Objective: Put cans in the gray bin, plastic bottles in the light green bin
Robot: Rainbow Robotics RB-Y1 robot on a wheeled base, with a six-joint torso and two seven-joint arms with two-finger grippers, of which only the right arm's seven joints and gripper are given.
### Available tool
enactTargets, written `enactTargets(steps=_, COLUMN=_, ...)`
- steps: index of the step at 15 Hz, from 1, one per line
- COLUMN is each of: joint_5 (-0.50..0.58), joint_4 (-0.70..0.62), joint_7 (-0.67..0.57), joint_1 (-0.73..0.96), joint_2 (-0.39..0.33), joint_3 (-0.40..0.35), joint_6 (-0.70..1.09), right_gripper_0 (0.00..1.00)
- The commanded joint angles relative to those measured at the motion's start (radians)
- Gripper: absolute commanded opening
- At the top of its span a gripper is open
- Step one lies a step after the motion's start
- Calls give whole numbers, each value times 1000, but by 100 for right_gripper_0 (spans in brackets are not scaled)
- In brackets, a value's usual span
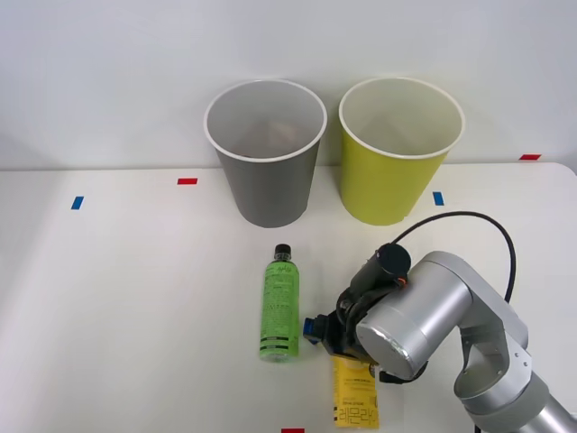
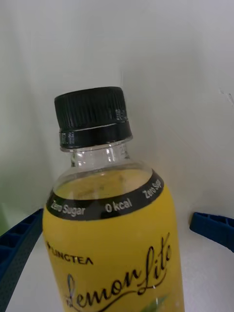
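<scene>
Right hand (image 2: 117,273) sits spread around the yellow bottle (image 2: 114,234) lying on the table (image 1: 135,289), fingers (image 2: 214,229) not yet pinching. Grasping looks underway; next it must close, lift, and reach the light green bin (image 1: 397,153).

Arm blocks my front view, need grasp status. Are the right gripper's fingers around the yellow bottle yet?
Observer: In the wrist view the right gripper is open, with one blue finger on each side of the yellow bottle.
Operator: Plastic for sure? Cap on?
Observer: Clear plastic neck, black cap on, and the label reads Lemon Lite, Zero Sugar.
</scene>
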Motion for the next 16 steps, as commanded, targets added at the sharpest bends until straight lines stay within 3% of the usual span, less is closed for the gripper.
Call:
enactTargets(steps=1, joint_5=40, joint_4=11, joint_7=23, joint_1=0, joint_2=31, joint_3=1, joint_6=1, right_gripper_0=18)
enactTargets(steps=2, joint_5=42, joint_4=11, joint_7=24, joint_1=0, joint_2=31, joint_3=1, joint_6=1, right_gripper_0=0)
enactTargets(steps=12, joint_5=16, joint_4=-115, joint_7=124, joint_1=2, joint_2=-41, joint_3=-19, joint_6=4, right_gripper_0=0)
enactTargets(steps=16, joint_5=3, joint_4=-263, joint_7=388, joint_1=25, joint_2=-15, joint_3=-168, joint_6=116, right_gripper_0=0)
